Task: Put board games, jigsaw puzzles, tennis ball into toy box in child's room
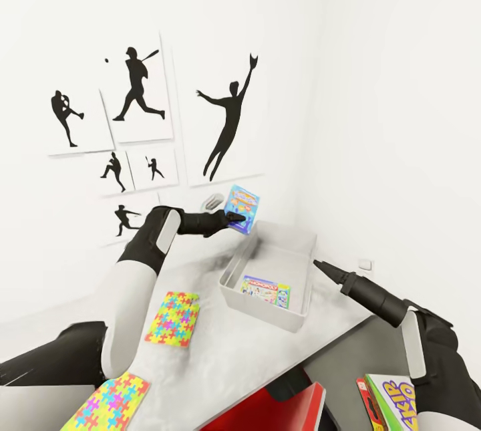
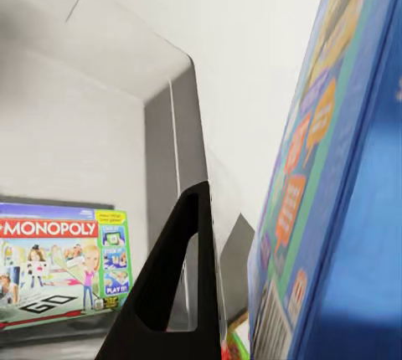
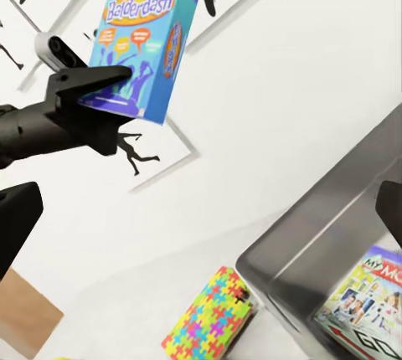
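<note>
Monopoly game [image 1: 266, 291] flat in toy box [image 1: 235, 269] on table [image 1: 220, 357]: one done. Left gripper [image 1: 236, 220] clamped on blue game [image 1: 242, 208], upright in air near box's far corner. Right gripper [image 1: 319, 266] beside box, empty; gap hard to judge. Two puzzles [image 1: 173, 318] on table, SKIP-BO [image 1: 391, 402] low at right: left to do. Ball unseen.

Black silhouette baseball pictures [image 1: 143, 87] hang on the white wall, and a red chair [image 1: 294, 407] stands below.

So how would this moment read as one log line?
left gripper: holds blue board game in air just outside toy box | right gripper: empty | Monopoly game boxed
</note>
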You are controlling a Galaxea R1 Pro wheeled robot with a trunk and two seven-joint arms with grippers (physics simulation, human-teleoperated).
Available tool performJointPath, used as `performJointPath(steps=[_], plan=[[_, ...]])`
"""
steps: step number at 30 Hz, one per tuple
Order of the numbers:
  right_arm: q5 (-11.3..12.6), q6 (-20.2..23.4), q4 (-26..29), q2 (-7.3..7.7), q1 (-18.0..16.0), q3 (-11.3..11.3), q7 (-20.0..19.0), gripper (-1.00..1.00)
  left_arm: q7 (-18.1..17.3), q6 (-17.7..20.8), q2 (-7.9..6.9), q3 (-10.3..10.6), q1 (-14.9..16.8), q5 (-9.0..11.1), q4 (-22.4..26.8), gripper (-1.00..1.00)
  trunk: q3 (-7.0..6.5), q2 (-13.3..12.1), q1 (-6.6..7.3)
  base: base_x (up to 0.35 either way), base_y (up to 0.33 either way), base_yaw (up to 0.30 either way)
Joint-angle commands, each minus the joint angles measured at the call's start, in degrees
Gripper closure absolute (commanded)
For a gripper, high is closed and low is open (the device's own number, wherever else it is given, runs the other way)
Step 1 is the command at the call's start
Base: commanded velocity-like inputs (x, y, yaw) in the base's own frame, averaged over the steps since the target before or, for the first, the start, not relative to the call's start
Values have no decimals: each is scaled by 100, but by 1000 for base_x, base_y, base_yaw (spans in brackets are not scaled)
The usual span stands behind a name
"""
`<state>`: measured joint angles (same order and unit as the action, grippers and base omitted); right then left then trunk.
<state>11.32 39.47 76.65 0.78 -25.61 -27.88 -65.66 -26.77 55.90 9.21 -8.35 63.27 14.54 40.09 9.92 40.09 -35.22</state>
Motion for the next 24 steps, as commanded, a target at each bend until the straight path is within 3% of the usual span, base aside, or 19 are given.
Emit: performJointPath(steps=[1, 7, 9, 13, 17, 24], plan=[[17, 41, -1, 1, -5, -16, -8, -100, -26, -30, 11, -35, 8, -37, 0, 100, 19, 8, -1, 0, 0, 0], [45, 224, -11, 0, -5, -56, 0, -100, -5, -180, 10, -30, 10, -54, -1, 100, 75, 8, -1, 0, 0, 0], [65, 383, -8, 1, -3, -162, -15, -100, -4, -243, 0, -28, 10, -56, -1, 100, 94, 8, -1, 0, 0, 0], [31, 524, 40, 11, 291, -378, -414, -100, 0, -289, 13, -23, 10, -65, -1, 100, 132, 8, -1, 0, 0, 0], [54, 547, 352, 120, 512, -593, -819, -100, 9, -289, 79, -12, 10, -71, -4, 100, 170, 8, -1, 0, 0, 0], [62, 545, 523, 182, 555, -682, -1010, -100, 20, -276, 79, 0, 10, -81, 2, 100, 236, 8, -1, 0, 0, 0]])
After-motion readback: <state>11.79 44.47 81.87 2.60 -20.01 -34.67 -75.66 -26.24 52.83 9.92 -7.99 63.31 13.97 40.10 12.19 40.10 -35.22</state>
